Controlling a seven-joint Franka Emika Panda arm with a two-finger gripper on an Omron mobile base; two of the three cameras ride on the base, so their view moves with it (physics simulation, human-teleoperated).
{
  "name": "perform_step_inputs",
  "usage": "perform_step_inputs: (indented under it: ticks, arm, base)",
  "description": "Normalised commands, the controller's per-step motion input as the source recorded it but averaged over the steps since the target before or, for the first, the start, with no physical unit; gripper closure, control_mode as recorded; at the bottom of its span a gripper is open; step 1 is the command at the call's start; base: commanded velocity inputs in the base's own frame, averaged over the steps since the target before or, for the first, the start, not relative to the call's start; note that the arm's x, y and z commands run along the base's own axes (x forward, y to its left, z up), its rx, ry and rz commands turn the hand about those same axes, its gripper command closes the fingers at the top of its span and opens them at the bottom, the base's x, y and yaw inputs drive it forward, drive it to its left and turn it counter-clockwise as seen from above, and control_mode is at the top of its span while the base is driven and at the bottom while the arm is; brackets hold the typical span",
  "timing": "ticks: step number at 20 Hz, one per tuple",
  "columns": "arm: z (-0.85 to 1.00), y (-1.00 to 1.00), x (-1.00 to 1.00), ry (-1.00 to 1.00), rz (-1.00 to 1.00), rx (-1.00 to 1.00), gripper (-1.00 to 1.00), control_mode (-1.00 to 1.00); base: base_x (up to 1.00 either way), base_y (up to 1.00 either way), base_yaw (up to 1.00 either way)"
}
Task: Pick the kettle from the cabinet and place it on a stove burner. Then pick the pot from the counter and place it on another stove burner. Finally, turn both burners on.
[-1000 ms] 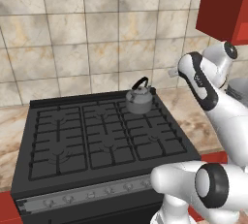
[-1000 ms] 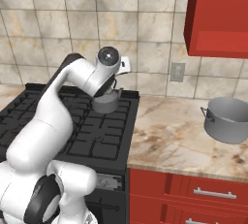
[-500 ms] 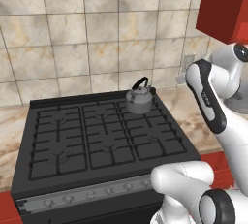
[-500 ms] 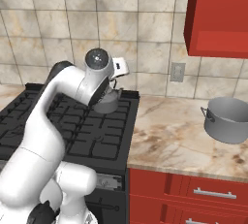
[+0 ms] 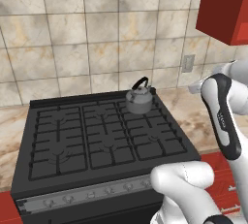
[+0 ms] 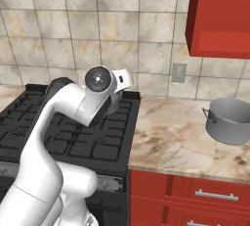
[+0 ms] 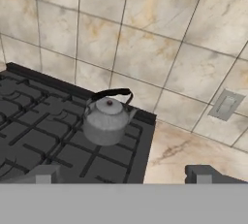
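The small grey kettle (image 5: 139,100) with its black arched handle stands on the back right burner (image 5: 145,114) of the black cooktop; in the hand view the kettle (image 7: 107,121) sits a little left of centre. My gripper (image 7: 123,175) is open and holds nothing; it hangs back from the kettle, over the cooktop's right edge. The wide grey pot (image 6: 229,121) rests on the beige marble counter (image 6: 171,139), far right. The red wall cabinet (image 6: 219,14) hangs above the pot. In the right base view my arm hides the kettle.
Black grates (image 5: 104,145) cover the cooktop, with a silver knob panel (image 5: 87,196) along its front. A wall outlet (image 7: 225,105) sits in the tiled backsplash above the counter. Red drawers with silver handles (image 6: 215,195) lie under the counter.
My arm has swung back and to the right, away from the kettle. The kettle stays where it stood on the burner. The jaws remain open.
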Motion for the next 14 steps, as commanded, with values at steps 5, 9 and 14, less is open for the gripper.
perform_step_inputs:
  ticks: [5, 9, 14]
  arm:
    - [0.02, -0.03, -0.41, 0.0, 0.0, -0.04, -1.0, -1.0]
    - [0.01, -0.02, -0.29, 0.02, 0.0, -0.07, -1.0, -1.0]
    - [0.0, 0.0, -0.01, 0.02, 0.0, -0.01, -1.0, -1.0]
  base:
    - [0.0, 0.0, 0.0]
    - [0.0, 0.0, 0.0]
    - [0.0, 0.0, 0.0]
